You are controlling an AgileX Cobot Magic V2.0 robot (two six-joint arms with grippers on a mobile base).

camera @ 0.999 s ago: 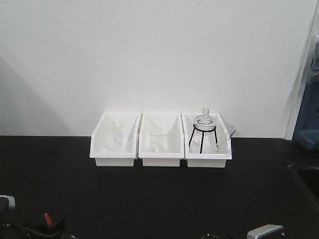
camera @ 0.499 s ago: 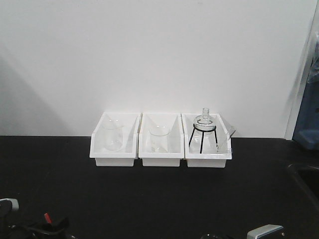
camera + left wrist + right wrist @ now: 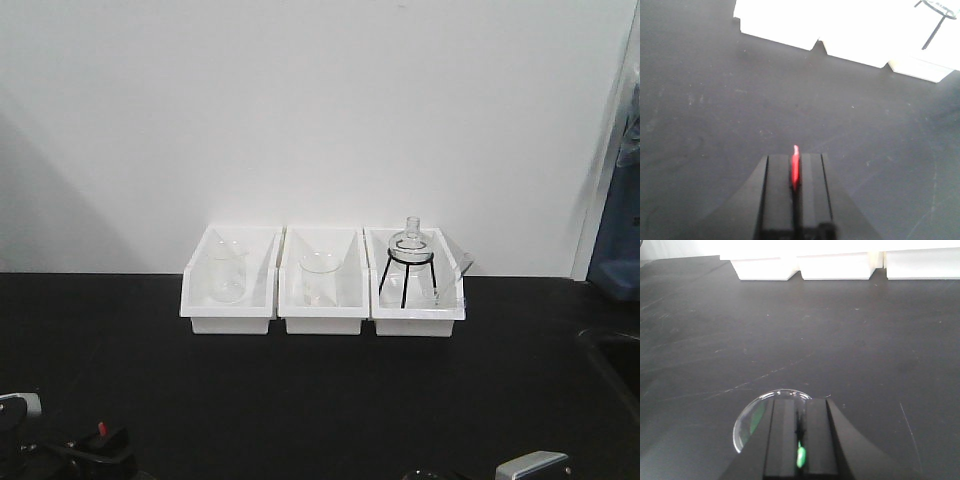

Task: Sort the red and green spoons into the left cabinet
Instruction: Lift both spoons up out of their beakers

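My left gripper is shut on the red spoon. The spoon stands edge-on between the black fingers, with its tip poking just past them, above the black counter. In the front view the left gripper sits at the bottom left with a small red bit showing. My right gripper is shut on the green spoon, of which a small green piece shows between the fingers and a larger one in the clear glass. The right gripper hangs over a round clear glass vessel. The left cabinet is out of view.
Three white bins stand in a row against the white wall. Two hold glass beakers and the right one holds a flask on a black tripod. The black counter stretches in front of them. A sink edge is at the right.
The left gripper has shifted slightly right and turned at the bottom left of the front view. Less of the red spoon shows now. The right arm has not moved.
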